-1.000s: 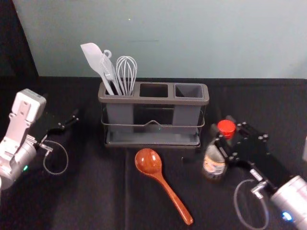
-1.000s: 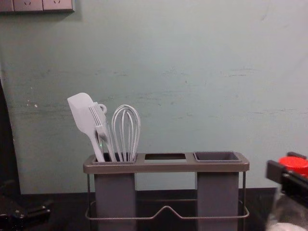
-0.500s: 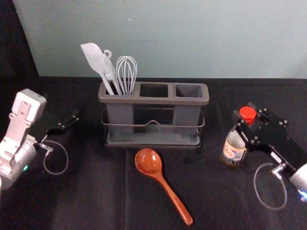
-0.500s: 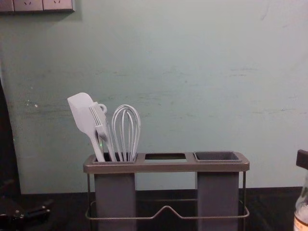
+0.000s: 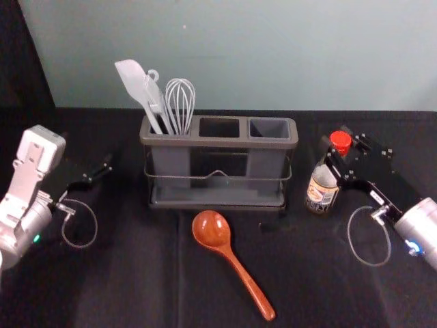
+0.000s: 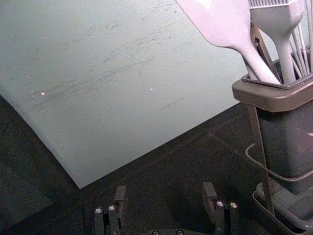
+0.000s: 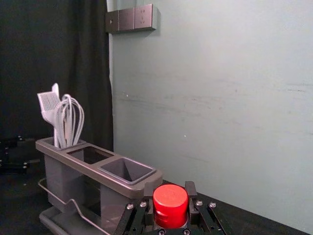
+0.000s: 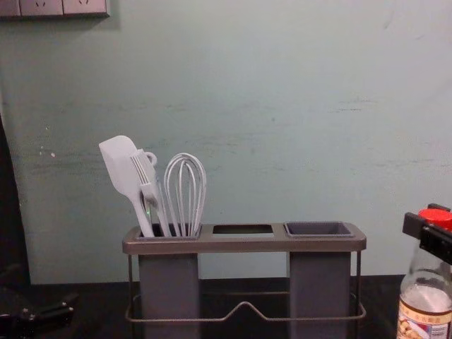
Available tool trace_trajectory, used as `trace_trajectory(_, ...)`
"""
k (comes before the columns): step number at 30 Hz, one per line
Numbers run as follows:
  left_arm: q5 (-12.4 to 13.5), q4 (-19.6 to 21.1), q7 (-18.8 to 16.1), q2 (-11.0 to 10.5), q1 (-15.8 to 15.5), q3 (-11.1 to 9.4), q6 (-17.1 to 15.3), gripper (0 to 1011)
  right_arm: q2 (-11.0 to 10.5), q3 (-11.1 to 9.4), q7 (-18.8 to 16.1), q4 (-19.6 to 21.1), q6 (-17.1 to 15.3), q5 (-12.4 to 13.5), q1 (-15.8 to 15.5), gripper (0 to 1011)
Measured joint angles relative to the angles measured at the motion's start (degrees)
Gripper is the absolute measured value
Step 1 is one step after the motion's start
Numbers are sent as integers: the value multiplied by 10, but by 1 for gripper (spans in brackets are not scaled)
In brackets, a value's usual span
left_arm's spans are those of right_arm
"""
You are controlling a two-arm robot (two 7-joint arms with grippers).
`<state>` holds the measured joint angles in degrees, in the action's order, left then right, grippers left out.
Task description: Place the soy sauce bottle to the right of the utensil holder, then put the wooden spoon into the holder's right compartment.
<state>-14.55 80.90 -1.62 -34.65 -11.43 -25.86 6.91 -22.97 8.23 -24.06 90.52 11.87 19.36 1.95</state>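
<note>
The right gripper [image 5: 341, 154] is shut on the soy sauce bottle [image 5: 321, 188] just below its red cap, right of the utensil holder [image 5: 217, 143]; the bottle is upright. In the right wrist view the red cap [image 7: 170, 200] sits between the fingers of the right gripper [image 7: 170, 204]. The chest view shows the bottle [image 8: 424, 311] at the right edge. The wooden spoon [image 5: 231, 255] lies in front of the holder, bowl toward it. The holder's right compartment [image 8: 318, 229] holds nothing. The left gripper [image 5: 104, 172] is parked at left; in its wrist view the left gripper [image 6: 164, 203] is open.
A white spatula [image 5: 135, 85], a brush and a whisk [image 5: 180, 105] stand in the holder's left compartment. The wall rises behind the black-covered table [image 5: 143, 273]. A dark curtain [image 7: 54, 63] hangs at the left in the right wrist view.
The right gripper first carried the bottle rightward and away from the robot, then slightly back left toward the holder. The left arm, spoon and holder have stayed put.
</note>
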Motion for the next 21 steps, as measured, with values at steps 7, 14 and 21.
trace_trajectory(7, 0, 0, 0, 0, 0, 0, 0, 1000, 10, 13, -3, -40, 9, -4, 33, 381)
trace_trajectory(14, 0, 0, 0, 0, 0, 0, 0, 1000, 20, 22, -3, -67, 14, -5, 56, 381)
trace_trajectory(21, 0, 0, 0, 0, 0, 0, 0, 1000, 27, 27, -3, -82, 17, -5, 68, 381)
